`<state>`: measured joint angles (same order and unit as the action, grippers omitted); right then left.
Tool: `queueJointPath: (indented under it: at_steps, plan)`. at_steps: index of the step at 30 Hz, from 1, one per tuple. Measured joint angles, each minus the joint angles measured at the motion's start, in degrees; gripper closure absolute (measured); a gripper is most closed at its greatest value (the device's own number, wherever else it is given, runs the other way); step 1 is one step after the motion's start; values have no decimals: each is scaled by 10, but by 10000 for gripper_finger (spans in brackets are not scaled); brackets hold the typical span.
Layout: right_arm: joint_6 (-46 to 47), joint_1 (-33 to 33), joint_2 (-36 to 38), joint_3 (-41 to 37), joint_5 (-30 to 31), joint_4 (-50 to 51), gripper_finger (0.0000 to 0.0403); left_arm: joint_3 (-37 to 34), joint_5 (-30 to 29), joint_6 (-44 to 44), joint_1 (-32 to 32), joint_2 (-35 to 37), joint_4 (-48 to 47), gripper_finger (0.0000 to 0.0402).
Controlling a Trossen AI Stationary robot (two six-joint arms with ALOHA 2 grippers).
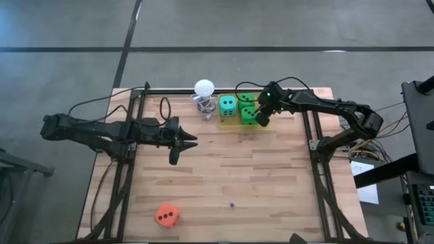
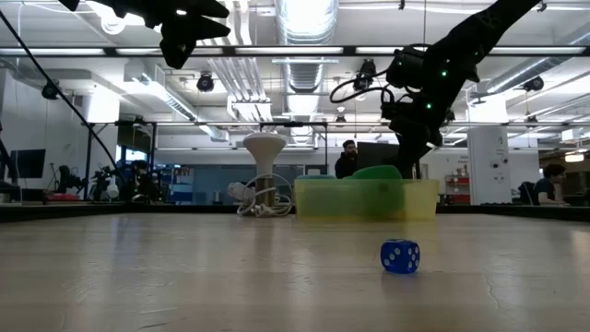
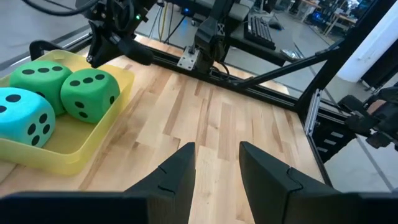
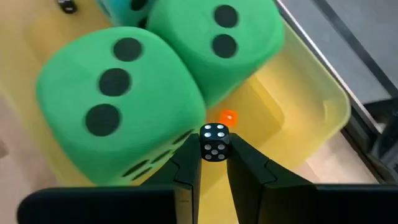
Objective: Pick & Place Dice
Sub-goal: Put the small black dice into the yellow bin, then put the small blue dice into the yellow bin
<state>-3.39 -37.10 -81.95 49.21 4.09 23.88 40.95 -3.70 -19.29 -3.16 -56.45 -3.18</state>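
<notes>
Pinched between the right end effector's [image 4: 214, 163] fingers is a small black die [image 4: 214, 142], held over the yellow tray [image 4: 323, 106] at the upper middle of the high view. Two green dice [image 4: 118, 93] and a teal die [image 1: 228, 105] already fill the tray. An orange-red die [image 1: 167, 215] lies at lower left on the tabletop [image 1: 271, 176], and a small blue die [image 2: 400, 255] shows in the low view. If released here, the black die could be bounced off a green die. Half open and empty, the left end effector [image 1: 186, 144] hangs at centre left.
</notes>
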Motion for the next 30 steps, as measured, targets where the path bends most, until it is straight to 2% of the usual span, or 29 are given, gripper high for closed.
queueJointPath:
  at_steps: [5,21,24,30]
  plan:
    - [-28,-2,0,0,-36,13,336,0,-3,0,0,0,-15,273]
    - [-46,-5,1,3,-41,30,247,0,-15,-2,2,0,-43,273]
    - [-43,-4,5,19,-41,52,242,0,-15,-2,2,0,-44,273]
    - [-26,15,53,52,-39,162,254,0,-15,-2,2,0,-46,273]
